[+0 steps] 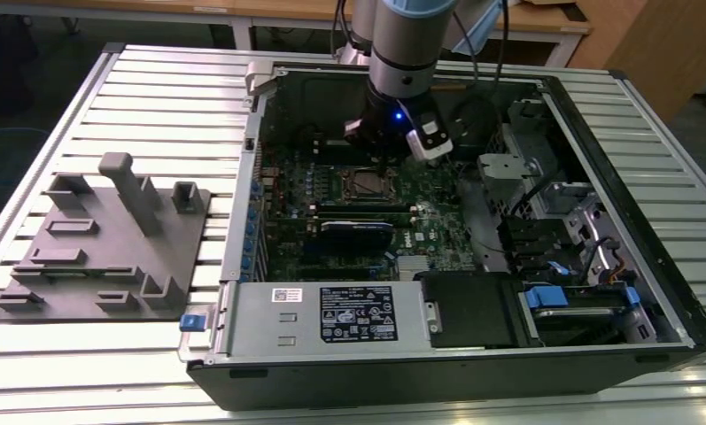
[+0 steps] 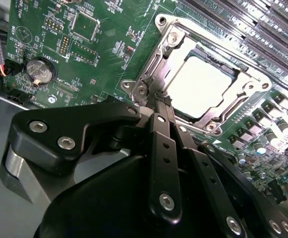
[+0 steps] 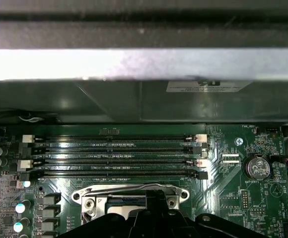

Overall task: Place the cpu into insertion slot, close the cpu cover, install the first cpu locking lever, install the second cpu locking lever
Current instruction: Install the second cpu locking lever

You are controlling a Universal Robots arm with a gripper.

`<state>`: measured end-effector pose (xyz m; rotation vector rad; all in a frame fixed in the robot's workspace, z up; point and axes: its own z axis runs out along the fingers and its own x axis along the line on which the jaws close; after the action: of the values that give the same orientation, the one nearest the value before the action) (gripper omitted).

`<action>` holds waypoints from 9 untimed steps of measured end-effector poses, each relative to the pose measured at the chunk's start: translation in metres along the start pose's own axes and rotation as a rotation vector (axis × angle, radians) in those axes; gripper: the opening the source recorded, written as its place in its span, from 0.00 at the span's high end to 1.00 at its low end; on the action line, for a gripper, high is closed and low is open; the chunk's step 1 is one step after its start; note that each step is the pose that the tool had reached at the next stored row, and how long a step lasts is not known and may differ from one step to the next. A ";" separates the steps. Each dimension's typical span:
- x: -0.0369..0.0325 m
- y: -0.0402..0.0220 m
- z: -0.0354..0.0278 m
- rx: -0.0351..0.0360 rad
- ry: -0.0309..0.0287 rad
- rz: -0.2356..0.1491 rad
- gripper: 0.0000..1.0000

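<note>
Exterior view: I see the tool low inside the open computer case, just above the socket, case walls well apart from it.
Second wrist view: tool fingers pressed together, holding nothing, tips at the cpu cover frame edge; the cpu sits in the socket.
First wrist view: memory slots lie just beyond the cpu cover.

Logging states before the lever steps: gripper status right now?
Gripper: shut, fingertips pressed together at the edge of the cpu cover, which is down over the cpu. Nothing visibly held.
</note>
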<state>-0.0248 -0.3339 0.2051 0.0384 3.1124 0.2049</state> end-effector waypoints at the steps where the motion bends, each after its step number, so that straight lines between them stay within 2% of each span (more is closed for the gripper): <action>1: 0.0000 0.0002 -0.0017 0.0003 0.0000 0.000 0.89; 9: -0.0003 0.0021 -0.0155 0.0090 -0.0002 0.000 0.89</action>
<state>-0.0249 -0.3339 0.2208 0.0385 3.1132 0.1909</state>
